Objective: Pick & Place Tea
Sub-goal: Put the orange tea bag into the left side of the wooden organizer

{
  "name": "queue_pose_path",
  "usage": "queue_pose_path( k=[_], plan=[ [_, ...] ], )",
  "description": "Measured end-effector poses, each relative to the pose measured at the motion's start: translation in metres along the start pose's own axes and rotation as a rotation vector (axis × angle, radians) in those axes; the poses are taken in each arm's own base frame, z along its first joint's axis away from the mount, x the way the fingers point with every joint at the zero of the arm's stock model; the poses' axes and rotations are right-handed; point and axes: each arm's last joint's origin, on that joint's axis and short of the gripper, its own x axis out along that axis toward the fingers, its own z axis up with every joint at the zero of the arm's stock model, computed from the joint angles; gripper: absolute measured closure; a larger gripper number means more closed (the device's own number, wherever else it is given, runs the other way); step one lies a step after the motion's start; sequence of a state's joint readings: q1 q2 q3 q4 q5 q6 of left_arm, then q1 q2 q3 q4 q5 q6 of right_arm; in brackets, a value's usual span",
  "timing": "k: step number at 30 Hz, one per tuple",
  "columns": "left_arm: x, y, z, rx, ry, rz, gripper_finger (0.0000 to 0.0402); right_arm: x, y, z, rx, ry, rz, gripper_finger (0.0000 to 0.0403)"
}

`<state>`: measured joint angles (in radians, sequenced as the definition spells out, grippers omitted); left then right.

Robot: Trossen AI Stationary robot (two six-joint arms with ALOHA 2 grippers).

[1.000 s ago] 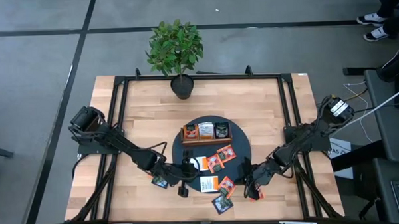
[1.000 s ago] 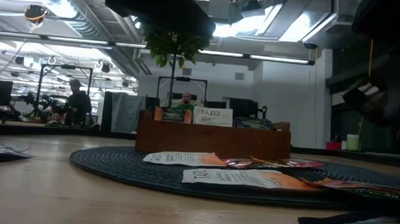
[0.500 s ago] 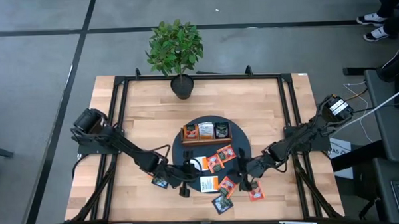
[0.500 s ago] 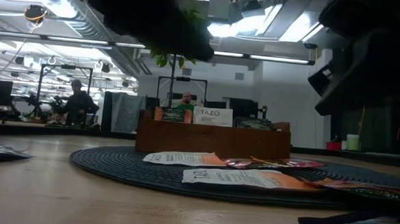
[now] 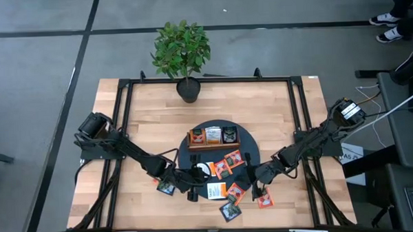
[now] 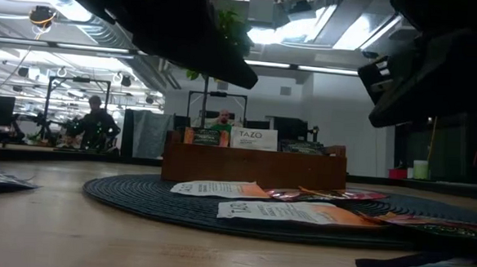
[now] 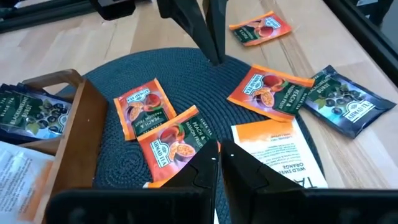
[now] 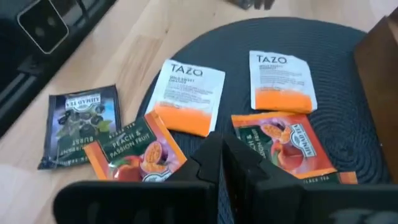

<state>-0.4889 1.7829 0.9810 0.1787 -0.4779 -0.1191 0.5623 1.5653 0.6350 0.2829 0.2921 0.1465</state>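
The wooden tray (image 5: 213, 137) at the far side of the round mat (image 5: 251, 150) already holds a few tea bags. Most tea bags (image 5: 228, 163) lie loose on the mat in front of the tray, with some on the table just off the mat. Both the left gripper (image 5: 194, 188) and right gripper (image 5: 248, 184) hover over the mat, fingers together and empty, so most of the job seems left.

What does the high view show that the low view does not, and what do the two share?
Only the high view shows the whole table and both arms' full length. Only the low view shows the room beyond, with a person at a bench. Both show the wooden tray on the round dark mat, the potted plant and loose sachets.
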Motion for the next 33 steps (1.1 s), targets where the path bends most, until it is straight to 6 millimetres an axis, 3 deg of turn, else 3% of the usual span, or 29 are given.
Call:
queue_pose_path(
  k=[9, 16, 23, 33],
  plan=[
    [0.000, 0.000, 0.000, 0.000, 0.003, 0.003, 0.0384, 0.001, -0.008, -0.005, -0.125, 0.059, -0.043, 0.0358],
    [0.001, 0.002, 0.000, -0.034, -0.001, 0.039, 0.0384, 0.001, -0.009, -0.007, -0.232, 0.079, -0.142, 0.0256],
    [0.004, 0.009, 0.000, -0.087, 0.001, 0.054, 0.0384, 0.001, -0.009, -0.008, -0.282, 0.087, -0.135, 0.0171],
    [0.006, 0.014, 0.001, -0.096, 0.006, 0.053, 0.0384, 0.000, -0.010, -0.016, -0.345, 0.127, -0.143, 0.0154]
  ],
)
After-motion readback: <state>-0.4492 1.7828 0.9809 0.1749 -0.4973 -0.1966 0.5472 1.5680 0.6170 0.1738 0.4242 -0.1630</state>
